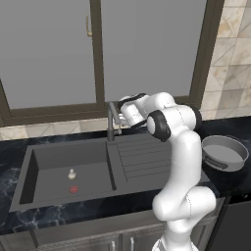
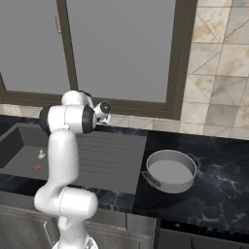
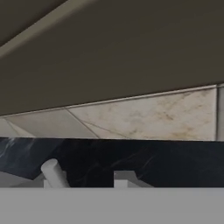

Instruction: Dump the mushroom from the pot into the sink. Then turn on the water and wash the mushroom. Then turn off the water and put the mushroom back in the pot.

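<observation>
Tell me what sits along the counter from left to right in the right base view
Red drain mark → mushroom, both in the sink → ribbed drainboard → pot on the black counter.

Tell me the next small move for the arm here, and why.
Probably nudge the faucet handle to start the water. The mushroom already lies in the sink near the red drain mark, the pot sits empty on the counter, and the gripper is open up at the faucet.
</observation>
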Controlling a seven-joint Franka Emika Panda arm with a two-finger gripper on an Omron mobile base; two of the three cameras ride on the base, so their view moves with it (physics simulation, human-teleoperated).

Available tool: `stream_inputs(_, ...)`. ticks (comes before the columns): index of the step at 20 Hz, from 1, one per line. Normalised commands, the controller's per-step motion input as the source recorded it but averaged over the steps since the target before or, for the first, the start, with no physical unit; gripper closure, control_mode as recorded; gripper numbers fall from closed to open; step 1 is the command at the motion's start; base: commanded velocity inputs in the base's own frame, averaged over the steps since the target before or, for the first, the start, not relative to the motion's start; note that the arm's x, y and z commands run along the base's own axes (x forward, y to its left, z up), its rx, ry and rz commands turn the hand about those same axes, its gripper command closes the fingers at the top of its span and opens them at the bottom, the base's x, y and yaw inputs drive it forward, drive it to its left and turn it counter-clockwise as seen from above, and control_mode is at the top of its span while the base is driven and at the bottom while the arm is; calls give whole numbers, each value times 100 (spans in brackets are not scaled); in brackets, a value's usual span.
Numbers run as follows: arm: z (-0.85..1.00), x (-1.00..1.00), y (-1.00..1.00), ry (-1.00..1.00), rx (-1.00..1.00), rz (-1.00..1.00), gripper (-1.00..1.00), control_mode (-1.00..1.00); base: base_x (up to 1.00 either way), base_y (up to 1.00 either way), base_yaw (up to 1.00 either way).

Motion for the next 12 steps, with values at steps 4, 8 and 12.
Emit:
stream_inputs(4, -9, -5, -48, 0, 3, -5, 100, -100, 0, 0, 0)
stream_inputs(8, -13, -15, -61, 0, 5, -6, 100, -100, 0, 0, 0)
stream_inputs(12, -15, -21, -70, 0, 6, -7, 100, -100, 0, 0, 0)
